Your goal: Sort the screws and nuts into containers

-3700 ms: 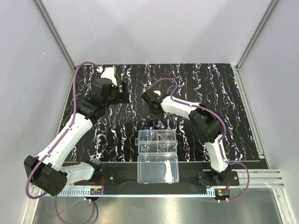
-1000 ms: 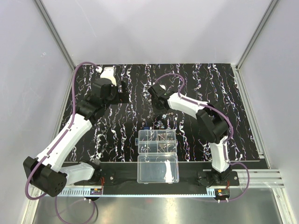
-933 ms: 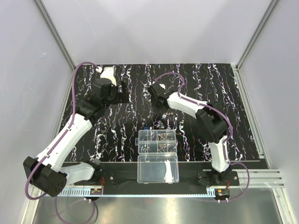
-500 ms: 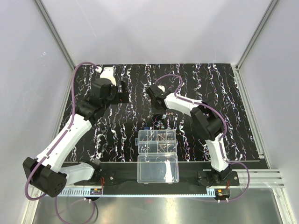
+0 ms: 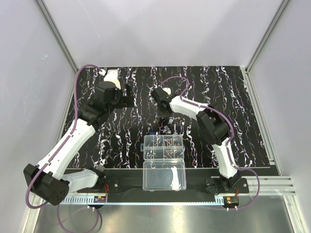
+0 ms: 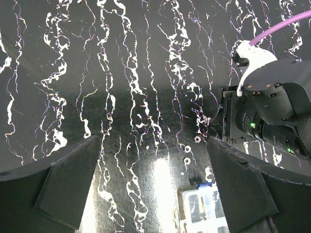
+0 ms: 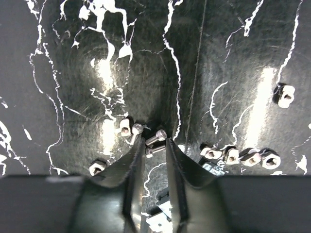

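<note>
Robotics lab test cell. Plain white panel walls (image 5: 160, 29) on aluminium profile rails (image 5: 58, 41) enclose a table (image 5: 146, 218) carrying a black marbled mat (image 5: 233, 97), with left arm (image 5: 73, 141) and right arm (image 5: 221, 145) bolted down.

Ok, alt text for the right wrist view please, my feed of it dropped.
The right gripper points down at a black white-streaked mat, its jaws narrowly apart around a small screw. Loose nuts lie on either side, mostly in a row at right.

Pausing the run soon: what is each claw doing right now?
Left claw: open, empty.
Right claw: jaws narrow around a screw on the mat; grip cannot be told.
</note>
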Tool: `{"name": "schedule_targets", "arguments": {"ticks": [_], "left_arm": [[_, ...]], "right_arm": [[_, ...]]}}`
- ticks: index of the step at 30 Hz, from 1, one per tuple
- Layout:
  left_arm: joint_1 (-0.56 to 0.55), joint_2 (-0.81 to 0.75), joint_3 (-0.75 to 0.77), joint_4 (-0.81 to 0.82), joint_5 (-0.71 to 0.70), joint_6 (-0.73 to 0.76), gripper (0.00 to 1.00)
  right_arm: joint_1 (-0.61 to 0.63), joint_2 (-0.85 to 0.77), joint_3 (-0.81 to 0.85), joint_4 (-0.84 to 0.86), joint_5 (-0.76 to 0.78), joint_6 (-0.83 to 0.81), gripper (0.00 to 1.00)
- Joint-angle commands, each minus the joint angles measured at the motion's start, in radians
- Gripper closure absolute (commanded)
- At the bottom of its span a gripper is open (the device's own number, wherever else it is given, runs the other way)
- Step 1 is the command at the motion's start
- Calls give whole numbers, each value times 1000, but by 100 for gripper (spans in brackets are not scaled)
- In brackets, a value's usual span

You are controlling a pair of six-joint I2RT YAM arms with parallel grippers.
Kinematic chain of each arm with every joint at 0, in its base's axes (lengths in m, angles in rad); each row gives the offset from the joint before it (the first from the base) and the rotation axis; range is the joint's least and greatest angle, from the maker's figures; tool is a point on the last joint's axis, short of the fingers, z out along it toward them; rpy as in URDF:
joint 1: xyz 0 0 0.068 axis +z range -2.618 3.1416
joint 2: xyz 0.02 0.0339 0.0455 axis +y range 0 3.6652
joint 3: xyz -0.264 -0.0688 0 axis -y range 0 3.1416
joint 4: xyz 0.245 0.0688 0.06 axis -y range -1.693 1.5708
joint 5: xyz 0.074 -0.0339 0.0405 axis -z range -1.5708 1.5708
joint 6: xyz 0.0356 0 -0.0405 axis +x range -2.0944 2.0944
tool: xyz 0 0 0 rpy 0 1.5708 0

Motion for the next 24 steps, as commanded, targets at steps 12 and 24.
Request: {"name": "schedule_targets", "arguments": {"ticks": [12, 24], "left_arm": [[-7, -27, 34, 21, -11, 9, 1], [-7, -29, 34, 20, -9, 9, 1]], "right_arm": [[5, -15, -42, -45, 52, -13, 97], [7, -145, -42, -72, -10, -51, 99]]}}
